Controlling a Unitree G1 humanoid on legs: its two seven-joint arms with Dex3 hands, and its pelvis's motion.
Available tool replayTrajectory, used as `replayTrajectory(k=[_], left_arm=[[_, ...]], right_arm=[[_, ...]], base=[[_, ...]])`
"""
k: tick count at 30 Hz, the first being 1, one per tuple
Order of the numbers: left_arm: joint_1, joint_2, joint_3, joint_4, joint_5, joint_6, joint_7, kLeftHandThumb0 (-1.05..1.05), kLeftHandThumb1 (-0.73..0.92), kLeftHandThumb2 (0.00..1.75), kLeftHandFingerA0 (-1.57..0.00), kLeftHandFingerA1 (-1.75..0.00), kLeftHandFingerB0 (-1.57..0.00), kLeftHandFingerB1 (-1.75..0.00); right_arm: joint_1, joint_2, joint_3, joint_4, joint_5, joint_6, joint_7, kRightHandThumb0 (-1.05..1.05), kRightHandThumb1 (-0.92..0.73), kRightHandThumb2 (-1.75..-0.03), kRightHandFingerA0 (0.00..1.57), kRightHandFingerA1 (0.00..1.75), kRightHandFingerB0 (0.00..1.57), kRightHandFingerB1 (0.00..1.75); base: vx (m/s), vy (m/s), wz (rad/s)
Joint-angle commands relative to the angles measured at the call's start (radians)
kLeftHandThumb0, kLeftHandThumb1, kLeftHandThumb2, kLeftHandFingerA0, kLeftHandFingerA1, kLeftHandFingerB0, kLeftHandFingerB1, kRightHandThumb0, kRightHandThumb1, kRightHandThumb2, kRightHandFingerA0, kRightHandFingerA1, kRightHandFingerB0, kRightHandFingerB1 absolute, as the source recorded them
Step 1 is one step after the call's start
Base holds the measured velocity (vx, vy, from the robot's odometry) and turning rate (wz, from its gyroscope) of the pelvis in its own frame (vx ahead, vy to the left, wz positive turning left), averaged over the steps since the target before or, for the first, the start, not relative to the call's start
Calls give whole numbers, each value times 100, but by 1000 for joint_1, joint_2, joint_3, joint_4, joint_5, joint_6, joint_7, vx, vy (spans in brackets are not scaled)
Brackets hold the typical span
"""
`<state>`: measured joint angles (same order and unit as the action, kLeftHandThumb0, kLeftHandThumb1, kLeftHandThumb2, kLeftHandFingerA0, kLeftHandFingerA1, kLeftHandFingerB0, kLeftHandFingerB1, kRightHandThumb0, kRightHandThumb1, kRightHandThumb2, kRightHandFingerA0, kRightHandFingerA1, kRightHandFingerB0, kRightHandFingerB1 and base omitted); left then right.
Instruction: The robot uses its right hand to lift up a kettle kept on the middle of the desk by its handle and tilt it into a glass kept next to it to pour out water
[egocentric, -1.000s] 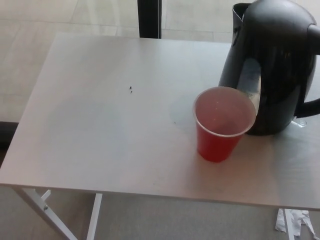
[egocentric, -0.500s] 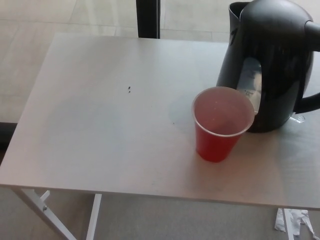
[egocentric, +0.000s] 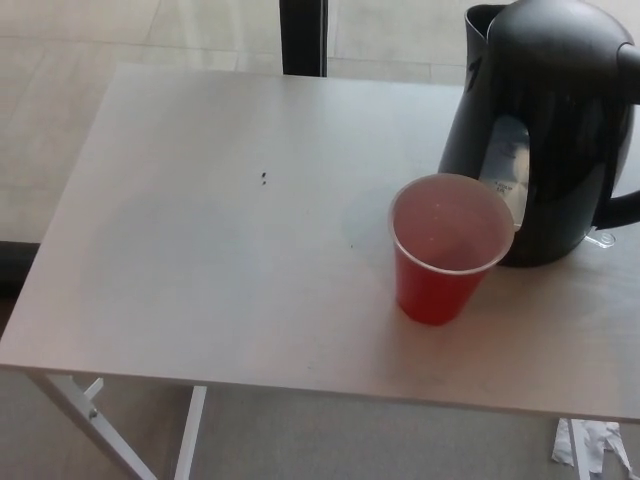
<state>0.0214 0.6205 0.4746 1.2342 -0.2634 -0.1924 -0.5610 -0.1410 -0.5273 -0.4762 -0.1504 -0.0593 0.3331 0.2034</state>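
A black electric kettle (egocentric: 548, 120) stands upright at the right side of the desk (egocentric: 220, 250), its spout at the top left and a clear water window facing the cup. Its handle (egocentric: 620, 208) runs off the right edge of the picture. Just in front of the kettle and slightly to its left stands a red plastic cup (egocentric: 445, 250), upright, its rim overlapping the kettle's lower body in the picture. Neither of my hands shows in the head view.
The pale desk stretches bare to the left, with a small dark speck (egocentric: 264, 179) near its middle. A black post (egocentric: 302, 36) rises behind the far edge. White desk legs (egocentric: 100, 425) and crumpled paper (egocentric: 590, 445) lie on the floor below.
The kettle has turned a little on the spot, so its water window now faces me more. The whole picture shifted slightly. The cup stays put.
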Motion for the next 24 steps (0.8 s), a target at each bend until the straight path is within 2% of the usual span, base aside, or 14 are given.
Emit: replayTrajectory(k=[1, 6, 7, 10, 12, 13, 15, 16, 18, 19, 20, 21, 22, 24], left_arm=[[8, 5, 37, -1, -42, 4, -26, -87, 81, 65, -22, -47, -13, -32], [-2, 7, 44, 1, -42, 8, -24, -87, 81, 65, -22, -47, -13, -32], [-2, 2, 53, 1, -48, 3, -26, -87, 79, 65, -21, -46, -14, -31], [-6, 3, 52, -6, -47, 5, -25, -84, 85, 66, -21, -46, -12, -30], [-10, -1, 58, 0, -54, 11, -21, -84, 65, 105, -20, -55, -6, -41], [-11, -4, 61, 0, -57, 13, -19, -86, 65, 104, -21, -55, -8, -42], [-27, -9, 69, 11, -66, 24, -12, -86, 66, 106, -21, -55, -7, -39], [-28, -13, 79, 12, -77, 34, -10, -95, 69, 105, -23, -55, -8, -40], [-22, -15, 87, 10, -84, 37, -8, -95, 69, 105, -23, -55, -8, -40], [-19, -14, 89, 11, -84, 31, -5, -85, 84, 66, -25, -47, -11, -30], [-19, -12, 89, 19, -79, 42, 24, -81, 69, 106, -21, -54, -7, -39], [-28, -17, 92, 23, -82, 54, 42, -82, 69, 104, -22, -54, -8, -42], [-34, -19, 94, 27, -84, 64, 51, -83, 69, 103, -24, -56, -8, -44], [-34, -29, 95, 31, -83, 70, 58, -85, 68, 103, -25, -57, -9, -44]], right_arm=[[190, -119, -420, -89, 238, 68, 195, -91, -60, -79, 0, 0, 0, 6], [180, -125, -412, -95, 248, 76, 192, -91, -60, -79, 0, 0, 0, 6], [228, -113, -604, 16, 269, 86, 110, -82, -64, -103, 1, 47, 6, 34], [275, -76, -942, 264, 327, 71, -85, -74, -70, -107, 0, 39, 0, 30], [221, -73, -995, 395, 395, 36, -157, -68, -88, -66, 0, 27, 3, 39], [200, -78, -1001, 442, 397, 31, -195, -70, -63, -100, 0, 50, 6, 47], [112, -91, -1007, 532, 381, 53, -334, -68, -80, -61, 3, 89, 12, 52], [92, -70, -991, 559, 375, 39, -363, -67, -69, -99, 38, 88, 11, 57], [83, -59, -977, 591, 361, 38, -381, -67, -69, -99, 38, 88, 11, 57], [69, -31, -981, 590, 372, 35, -390, -62, -89, -66, 40, 130, 13, 59], [57, 32, -962, 600, 350, 18, -443, -57, -89, -72, 114, 165, 50, 96], [65, 34, -957, 668, 361, -30, -423, -55, -92, -63, 52, 163, 30, 89], [64, 36, -965, 719, 380, -43, -410, -53, -91, -64, 0, 109, 8, 66], [67, 33, -983, 753, 400, -49, -391, -54, -91, -64, 0, 93, 4, 57]], base=[[0, 0, 0], [0, 0, 0], [0, 0, 0], [0, 0, 0], [0, 0, 0], [0, 0, 0], [0, 0, 0], [0, 0, 0], [0, 0, 0], [0, 0, 0], [0, 0, 0], [0, 0, 0], [0, 0, 0], [0, 0, 0]])
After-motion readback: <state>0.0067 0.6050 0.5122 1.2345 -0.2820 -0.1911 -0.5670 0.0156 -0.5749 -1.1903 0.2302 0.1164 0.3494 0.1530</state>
